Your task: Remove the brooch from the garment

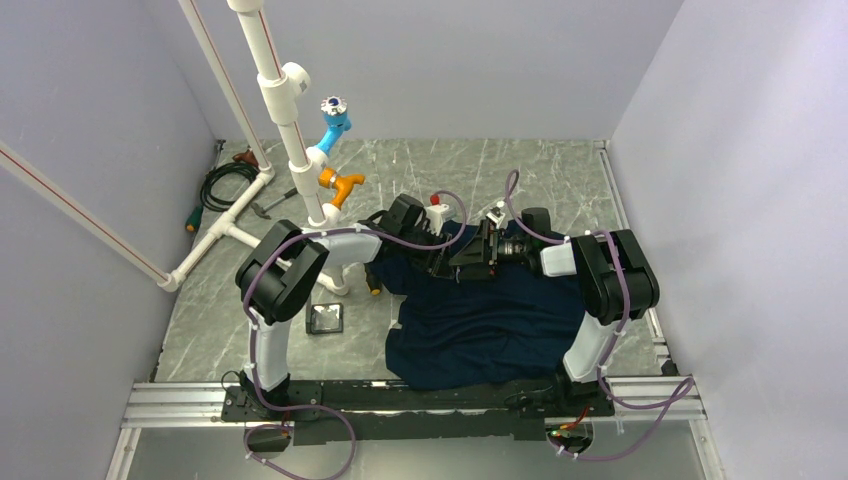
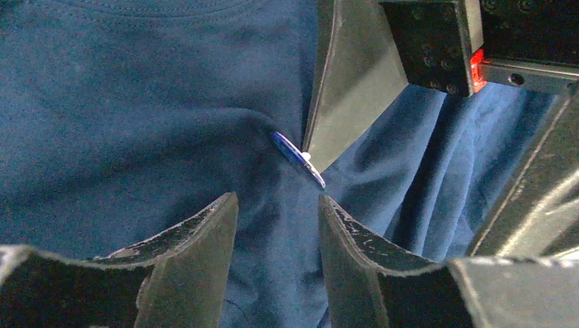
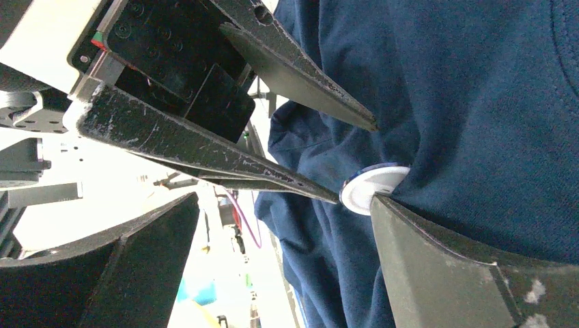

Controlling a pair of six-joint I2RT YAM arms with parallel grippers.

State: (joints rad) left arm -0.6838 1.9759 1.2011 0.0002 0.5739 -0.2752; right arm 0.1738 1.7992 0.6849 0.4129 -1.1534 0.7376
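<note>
Currently: left pincer [image 2: 275, 205] jaws apart, brooch [image 2: 297, 158] just ahead of its gap, standing edge-on from the dark garment [image 2: 123, 109]; right pincer [image 3: 283, 197] spread wide, one fingertip [image 3: 410, 232] seemingly touching the brooch's pale underside.

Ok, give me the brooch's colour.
The brooch is blue on one face, best in the left wrist view; the right wrist view shows a white side.

— Where's the garment [image 1: 480, 325]?
— Centre toward five o'clock, rumpled. The left gripper [image 1: 440, 262] and right gripper [image 1: 470, 257] sit close together over its twelve o'clock edge.
— At ten o'clock?
— A white pipe frame [image 1: 290, 130], with a coiled cable [image 1: 225, 180] beside it.
</note>
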